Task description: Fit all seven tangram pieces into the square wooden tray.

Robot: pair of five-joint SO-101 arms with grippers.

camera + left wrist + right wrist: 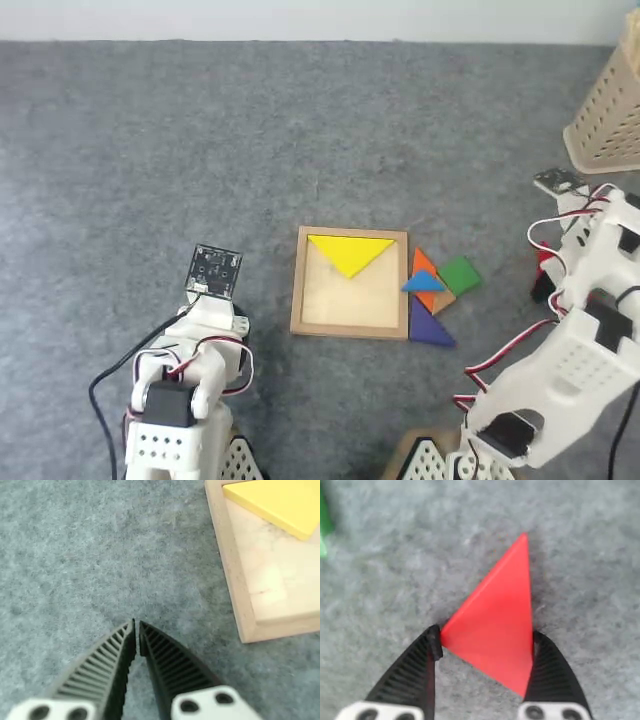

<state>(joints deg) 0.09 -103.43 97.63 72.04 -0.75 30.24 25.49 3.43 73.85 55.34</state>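
- The left gripper (137, 626) hangs over bare grey felt near the table's near edge, just off the near left corner of the square wooden tray (227, 555). Its two ribbed fingers are drawn together, tips almost meeting, with nothing between them.
- The right gripper (487, 639) sits toward the table's right edge, well apart from the tray. Its fingers are closed onto the red triangle (495, 635): one fingertip presses a corner and the other presses the opposite edge, with the felt beneath.
- The tray lies about mid-table, flat and square to the table's edges.
- Inside the tray, the large yellow triangle (350, 252) has its long side along the far rim and its point toward the tray's middle. The rest of the tray floor is bare wood.
- A cluster of loose pieces lies just outside the tray's right rim.
  - The purple triangle (428, 328) is nearest.
  - A tan piece (443, 300) comes next, partly covered, possibly a triangle.
  - The small blue triangle (422, 284) rests on the orange parallelogram (424, 265).
  - The green square (459, 274) is outermost.
- A perforated beige container (610, 110) stands at the far right corner of the table.
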